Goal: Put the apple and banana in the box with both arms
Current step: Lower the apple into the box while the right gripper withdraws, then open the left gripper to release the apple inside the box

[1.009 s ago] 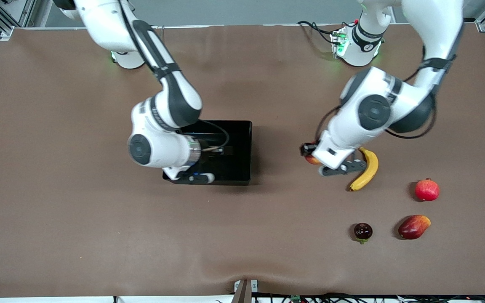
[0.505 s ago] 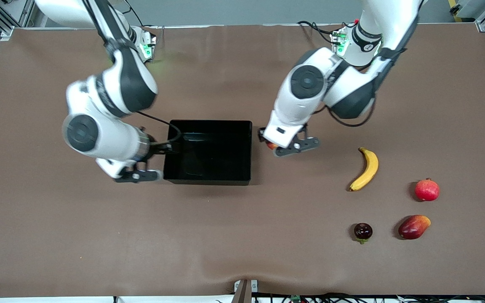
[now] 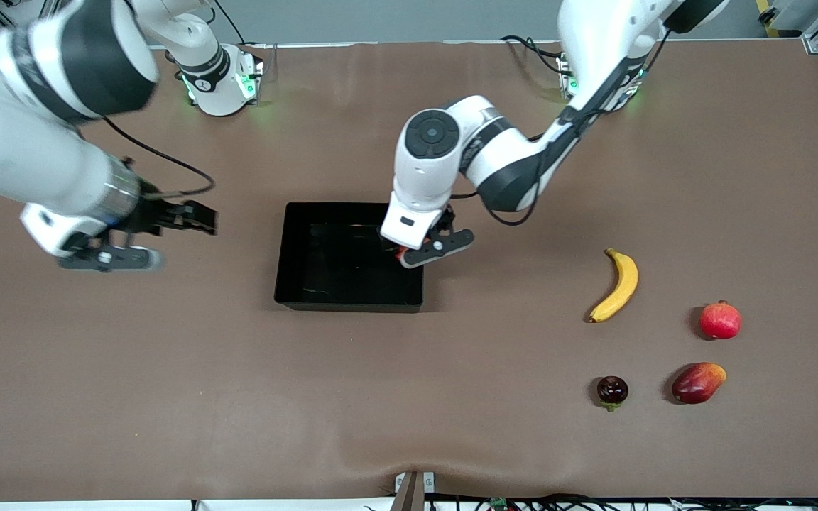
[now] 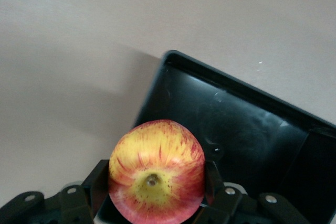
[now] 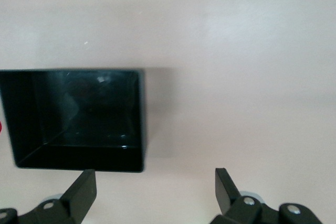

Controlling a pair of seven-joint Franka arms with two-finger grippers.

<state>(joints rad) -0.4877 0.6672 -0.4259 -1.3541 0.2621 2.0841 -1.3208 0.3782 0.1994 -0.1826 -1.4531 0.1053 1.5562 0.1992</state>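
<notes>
Holding apple [image 4: 156,172] over box [image 3: 295,284]: left end effector [image 3: 409,250]; right end effector [image 3: 199,218] open.

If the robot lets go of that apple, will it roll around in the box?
Probably a little. The apple is round, and the black box looks glossy and smooth inside, so it may roll until a wall stops it. It seems firm: it keeps its shape between the left hand's fingers.

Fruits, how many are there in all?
5. The apple is held in the left end effector over the box. The banana, red round fruit, mango-like fruit and dark small fruit lie on the table.
</notes>
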